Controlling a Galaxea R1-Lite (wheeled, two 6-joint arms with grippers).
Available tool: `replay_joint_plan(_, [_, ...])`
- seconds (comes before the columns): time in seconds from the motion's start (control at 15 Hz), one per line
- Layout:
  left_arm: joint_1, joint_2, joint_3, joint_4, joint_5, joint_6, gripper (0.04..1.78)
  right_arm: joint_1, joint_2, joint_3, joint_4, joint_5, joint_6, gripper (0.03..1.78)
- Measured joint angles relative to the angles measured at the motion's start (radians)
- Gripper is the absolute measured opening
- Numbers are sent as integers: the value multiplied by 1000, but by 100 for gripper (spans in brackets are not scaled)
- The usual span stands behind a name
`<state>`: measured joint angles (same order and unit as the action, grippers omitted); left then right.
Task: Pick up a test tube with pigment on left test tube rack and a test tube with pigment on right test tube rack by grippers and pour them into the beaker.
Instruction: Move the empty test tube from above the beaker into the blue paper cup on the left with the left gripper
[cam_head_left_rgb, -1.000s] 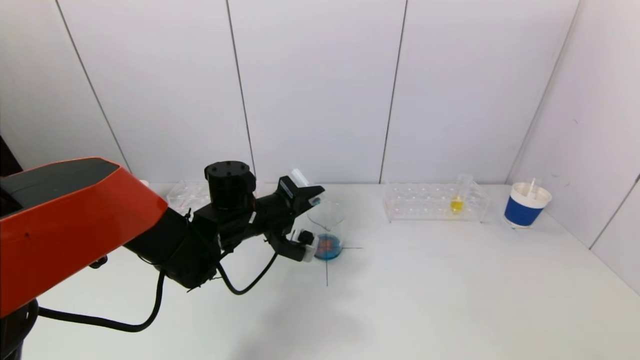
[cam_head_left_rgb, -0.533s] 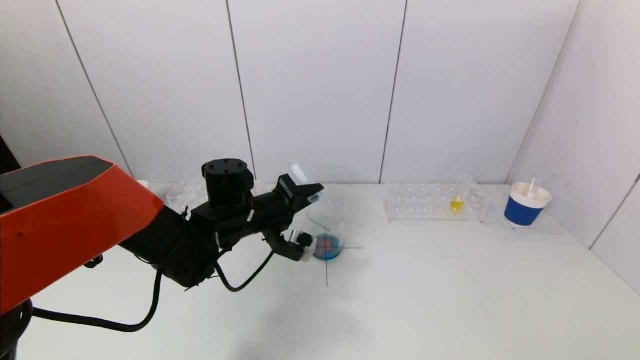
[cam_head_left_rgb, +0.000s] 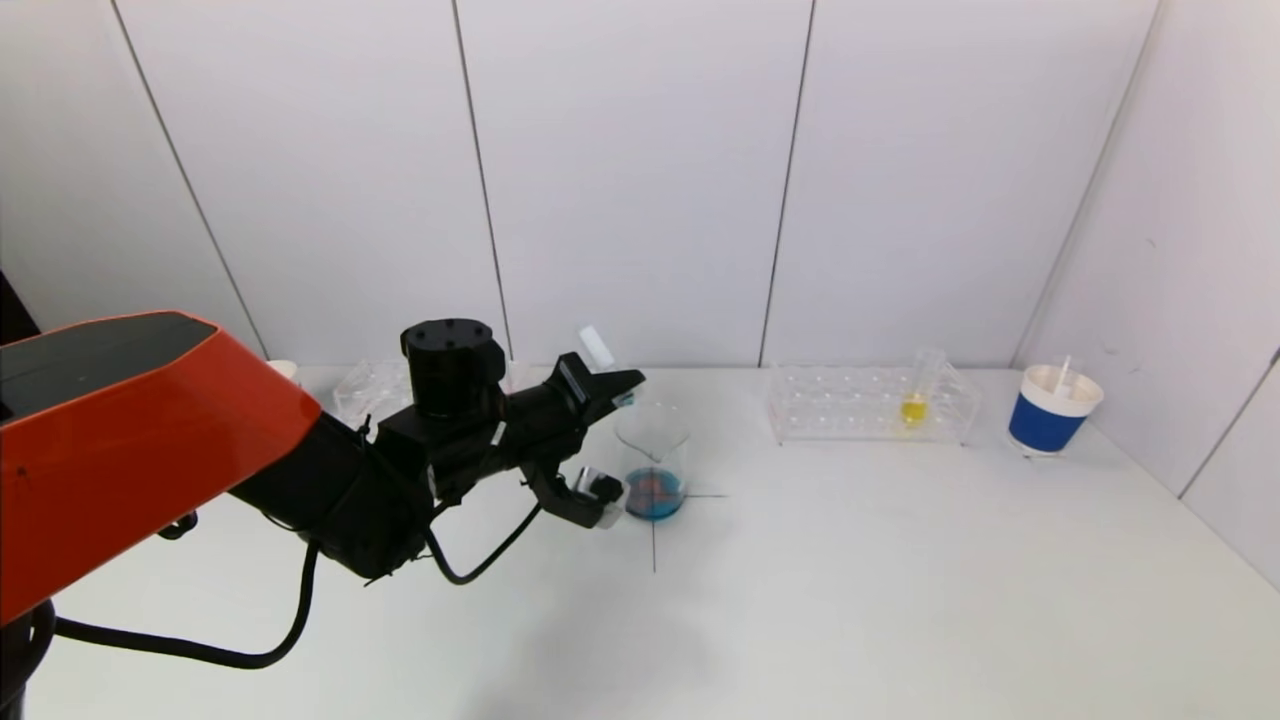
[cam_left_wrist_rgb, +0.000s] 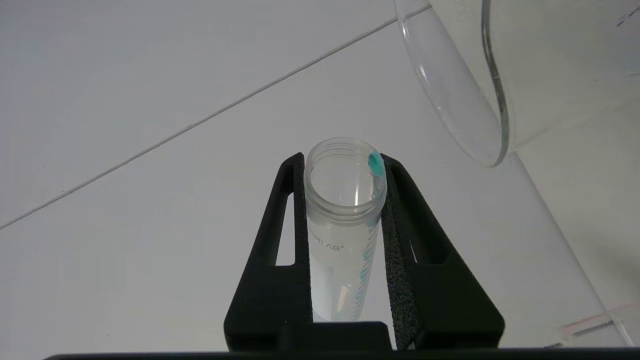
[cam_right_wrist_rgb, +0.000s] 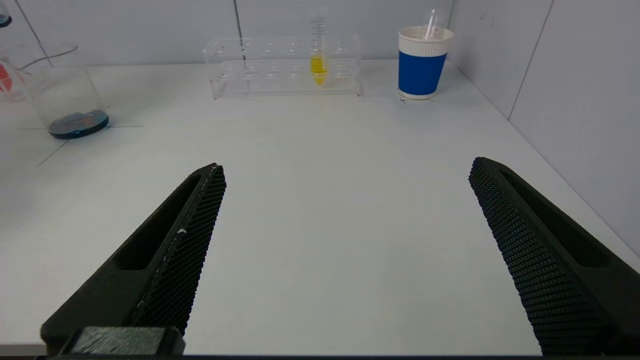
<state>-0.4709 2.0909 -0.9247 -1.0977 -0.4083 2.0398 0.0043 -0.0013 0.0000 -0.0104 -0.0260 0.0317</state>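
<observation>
Left of centre frame: emptied tube beside beaker.
Left gripper (cam_left_wrist_rgb: 345, 200) clamped on test tube (cam_left_wrist_rgb: 345, 220), light, slick plastic, best held mid-barrel; beaker (cam_head_left_rgb: 652, 460), fragile, centre; yellow test tube (cam_head_left_rgb: 914, 400) racked upper right; right gripper (cam_right_wrist_rgb: 345, 250) jaws apart.

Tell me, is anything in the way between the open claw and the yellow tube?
Nothing visible is. From the right gripper, jaws wide open, only bare table stretches to the yellow tube standing in its clear rack. The blue cup stands off to one side, the beaker off to the other.
</observation>
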Motion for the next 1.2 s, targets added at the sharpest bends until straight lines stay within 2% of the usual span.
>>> replay_joint_plan(0.4, [-1, -1, 17, -1, 18, 73, 44, 0, 0, 0, 0, 0, 0, 177])
replay_joint_plan(0.93, [-4, -4, 13, -4, 21, 64, 44, 0, 0, 0, 0, 0, 0, 177])
replay_joint_plan(1.07, [-3, -19, 11, -1, 23, 14, 44, 0, 0, 0, 0, 0, 0, 177])
replay_joint_plan(1.2, [-3, -43, 18, -4, 44, -108, 44, 0, 0, 0, 0, 0, 0, 177])
